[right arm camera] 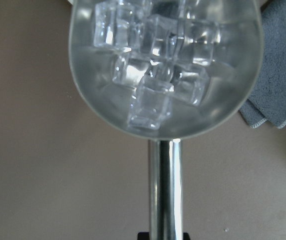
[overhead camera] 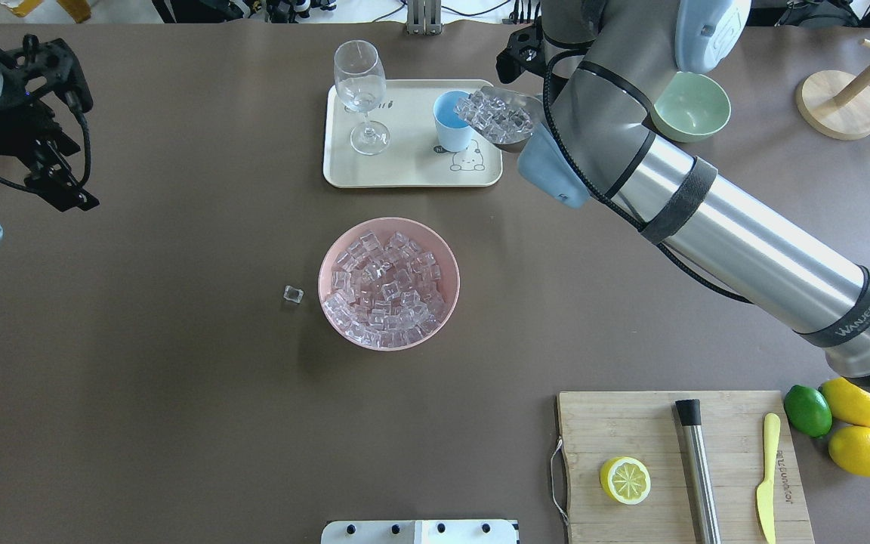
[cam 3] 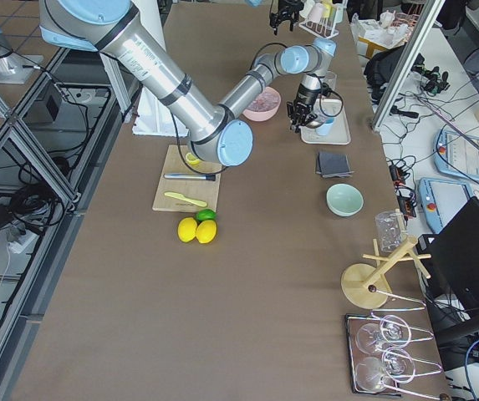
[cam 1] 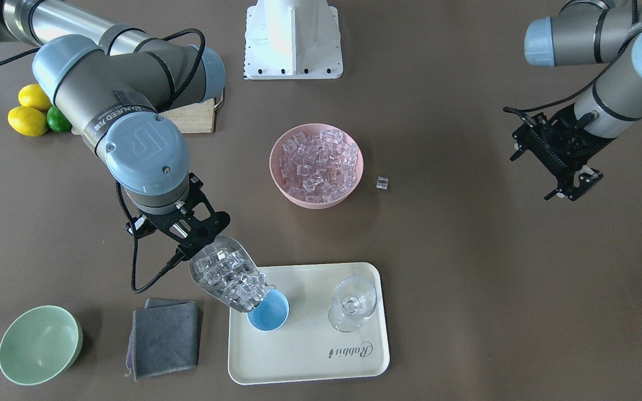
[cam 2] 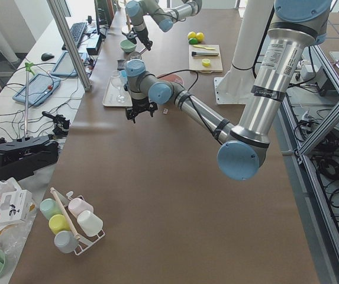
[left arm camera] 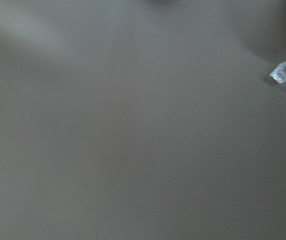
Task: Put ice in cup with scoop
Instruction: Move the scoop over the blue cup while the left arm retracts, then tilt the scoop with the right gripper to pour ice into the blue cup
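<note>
The brown table (cam 1: 466,278) lay mostly bare, with open room on the left arm's side. On the cream tray (cam 1: 310,356) at its far edge stood the small light-blue cup (cam 1: 272,318). Over the cup's rim, the right gripper (cam 1: 194,247) clamped the clear plastic scoop (cam 1: 227,241), heaped with clear ice cubes (cam 1: 226,275). The left gripper (cam 1: 573,186) hung well apart with its fingers spread.

Scoop (right arm camera: 98,102): clear, see-through plastic, handle shiny steel. Ice (cam 1: 316,161): clear, glassy, sharp glints. Cup (cam 1: 270,316): pale blue, smooth; I read it as plastic, low sheen. Pink bowl (cam 1: 349,192): matt. Green bowl (cam 1: 39,345): glossier, I see highlights inside. Tray (cam 1: 310,356): cream, smooth, satin. Glass (cam 1: 353,303): clear, glossy. Cloth (cam 1: 165,337): grey, soft, fuzzy nap. Board (overhead camera: 729,453): pale wood, grain visible. Table (cam 1: 466,278): brown, matt. Arm tube (overhead camera: 745,234): smooth bright metal; I can't judge finer.
</note>
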Tool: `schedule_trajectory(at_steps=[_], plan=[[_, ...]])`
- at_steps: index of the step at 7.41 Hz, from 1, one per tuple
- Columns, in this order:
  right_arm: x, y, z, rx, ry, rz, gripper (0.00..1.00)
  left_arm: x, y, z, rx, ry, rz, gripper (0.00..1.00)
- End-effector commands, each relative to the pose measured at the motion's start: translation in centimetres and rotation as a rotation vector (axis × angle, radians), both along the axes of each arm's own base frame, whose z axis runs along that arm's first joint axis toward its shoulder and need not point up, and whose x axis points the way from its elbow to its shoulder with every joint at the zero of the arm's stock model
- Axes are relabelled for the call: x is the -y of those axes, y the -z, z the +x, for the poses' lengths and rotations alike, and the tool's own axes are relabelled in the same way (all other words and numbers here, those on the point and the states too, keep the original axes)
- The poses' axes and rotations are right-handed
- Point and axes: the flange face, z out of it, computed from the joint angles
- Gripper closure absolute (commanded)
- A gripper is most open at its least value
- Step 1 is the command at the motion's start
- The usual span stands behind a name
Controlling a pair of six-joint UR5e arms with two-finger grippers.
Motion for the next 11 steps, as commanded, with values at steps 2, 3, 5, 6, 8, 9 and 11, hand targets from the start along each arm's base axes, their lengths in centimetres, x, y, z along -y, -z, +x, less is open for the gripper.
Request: schedule_trajectory(at_steps=[2,3,5,6,8,9,11], plan=[[0.8,0.1,-0.7,-0.03,0.027,-0.019,1.0,3.0,-4.9,-9.9,-0.008,0.27,-0.285,0.01],[0.9,0.0,-0.9,-0.036,0.03,-0.025,1.0,3.8,-8.1,-13.0,-0.01,0.317,-0.38,0.01],[0.9,-0.1,-0.9,-0.046,0.045,-0.031,1.0,3.4,-12.3,-17.4,-0.019,0.386,-0.465,0.01],[0.9,0.7,-0.7,-0.052,0.06,-0.034,1.0,3.2,-14.7,-21.6,-0.007,0.466,-0.504,0.01],[0.6,2.0,-0.6,-0.065,0.061,-0.047,1.0,-0.9,-22.2,-27.3,0.01,0.566,-0.636,0.01],[0.8,1.8,-0.4,-0.079,0.069,-0.033,1.0,-1.6,-25.0,-29.8,0.008,0.606,-0.686,0.01],[0.8,1.7,-0.2,-0.103,0.077,-0.039,1.0,-1.8,-26.6,-29.8,0.017,0.607,-0.719,0.01]])
